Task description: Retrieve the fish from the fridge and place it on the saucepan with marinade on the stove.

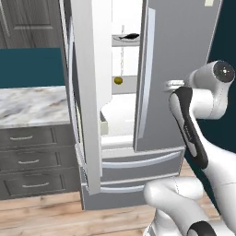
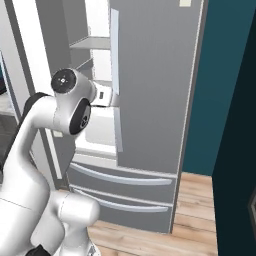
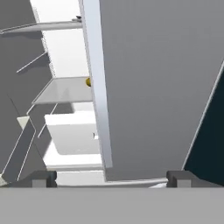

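Note:
The fridge stands with its left door swung wide and its right door nearly closed. The fish, small and dark, lies on an upper white shelf inside; in the hand view only its dark tip peeks past the door edge. My gripper is at the right door's inner edge, about mid-height. In the hand view the gripper is open, with the door's long vertical handle rising between its fingertips. It holds nothing. The saucepan and the stove are out of view.
A small round yellowish item sits on the shelf below the fish. A marble counter over grey drawers stands left of the fridge. Two fridge drawers lie below the doors. A teal wall borders the right.

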